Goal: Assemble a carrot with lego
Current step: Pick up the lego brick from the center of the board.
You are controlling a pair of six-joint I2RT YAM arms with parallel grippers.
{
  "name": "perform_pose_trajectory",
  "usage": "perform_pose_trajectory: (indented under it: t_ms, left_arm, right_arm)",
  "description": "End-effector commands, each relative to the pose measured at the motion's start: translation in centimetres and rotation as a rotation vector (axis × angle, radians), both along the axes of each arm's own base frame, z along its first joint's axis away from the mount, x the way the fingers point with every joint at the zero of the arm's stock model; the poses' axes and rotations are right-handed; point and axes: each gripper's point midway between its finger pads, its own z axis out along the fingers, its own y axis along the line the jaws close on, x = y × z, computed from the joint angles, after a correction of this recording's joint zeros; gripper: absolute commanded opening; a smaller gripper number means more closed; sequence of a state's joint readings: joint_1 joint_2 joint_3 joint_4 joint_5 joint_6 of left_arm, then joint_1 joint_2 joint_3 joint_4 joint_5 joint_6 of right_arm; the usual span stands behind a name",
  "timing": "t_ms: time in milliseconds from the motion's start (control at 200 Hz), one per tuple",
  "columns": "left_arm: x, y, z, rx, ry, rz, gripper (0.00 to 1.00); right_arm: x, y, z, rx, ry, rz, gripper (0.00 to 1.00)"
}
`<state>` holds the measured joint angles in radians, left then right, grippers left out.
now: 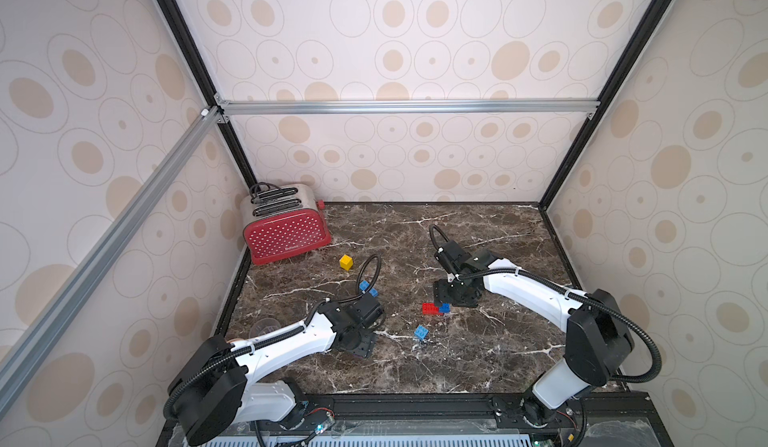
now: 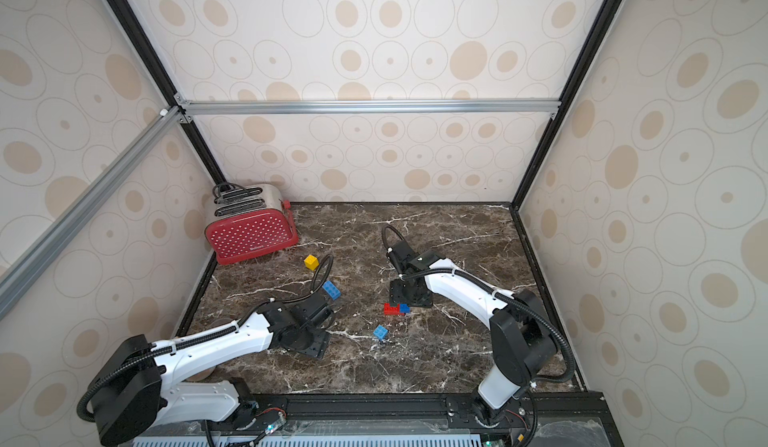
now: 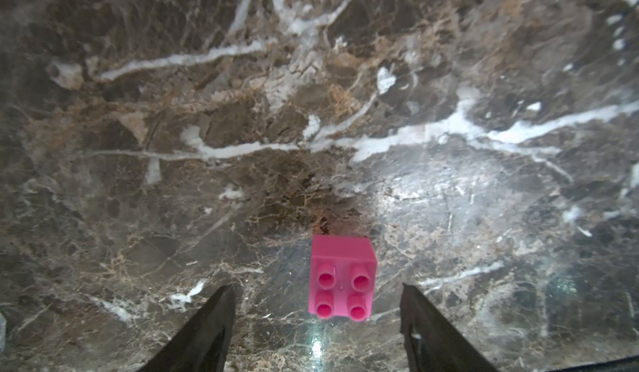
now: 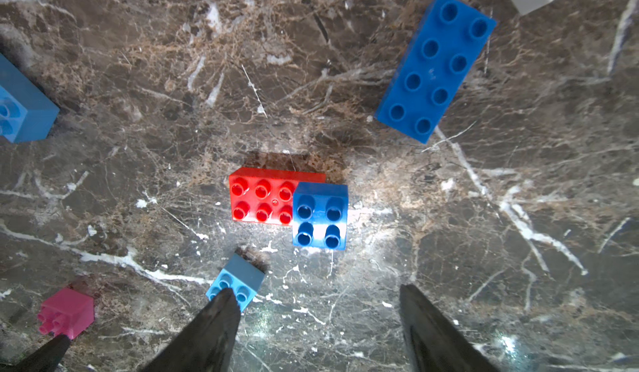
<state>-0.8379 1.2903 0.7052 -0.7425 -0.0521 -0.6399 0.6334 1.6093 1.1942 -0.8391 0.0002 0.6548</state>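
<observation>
Small pink studded plastic brick (image 3: pixel 340 277), judged rigid and light, best gripped across flat sides; left gripper (image 3: pixel 316 286) and right gripper (image 4: pixel 317 288) parted, empty.

A red toaster (image 1: pixel 286 235) with white dots and a silver top is seen left of centre in both top views, set at the upper left corner of a dark brown, white-veined marble tabletop (image 1: pixel 415 366). A black cord (image 1: pixel 259 187) is laid on it. The walls are covered with cream wallpaper (image 1: pixel 415 29) printed with beige ovals and crossed by an aluminium bar (image 1: pixel 407 106).
</observation>
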Motion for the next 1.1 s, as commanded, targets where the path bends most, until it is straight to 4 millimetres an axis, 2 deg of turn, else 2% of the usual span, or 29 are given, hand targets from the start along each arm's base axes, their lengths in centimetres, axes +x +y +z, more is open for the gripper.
perform_pose_trajectory:
  t_ms: [0, 225, 346, 616, 751, 976, 1097]
  left_arm:
    - [-0.2, -0.3, 0.0, 0.025, 0.036, 0.001, 0.71]
    - [-0.1, -1.0, 0.0, 0.048, 0.078, -0.039, 0.65]
    - [-0.1, -1.1, -0.1, 0.049, 0.084, -0.039, 0.59]
    - [-0.4, -0.9, -0.6, 0.062, 0.106, -0.017, 0.54]
    - [-0.5, -0.9, -0.9, 0.065, 0.115, -0.018, 0.45]
    - [-0.6, -0.9, -1.0, 0.067, 0.121, -0.014, 0.37]
    - [-0.6, -0.9, -1.1, 0.069, 0.127, -0.014, 0.37]
  right_arm:
    - [-0.9, -0.8, 0.1, -0.025, 0.011, 0.003, 0.77]
    - [-0.9, -1.0, 0.0, -0.026, 0.005, -0.002, 0.77]
    - [-0.9, -1.0, 0.1, -0.023, 0.000, -0.005, 0.77]
    - [-0.8, -0.9, 0.2, -0.017, 0.001, -0.004, 0.77]
    - [-0.8, -0.9, 0.2, -0.017, 0.000, -0.002, 0.77]
    - [-0.9, -1.0, 0.1, -0.013, -0.002, -0.008, 0.77]
    - [-0.9, -1.1, 0.0, -0.012, 0.001, -0.010, 0.77]
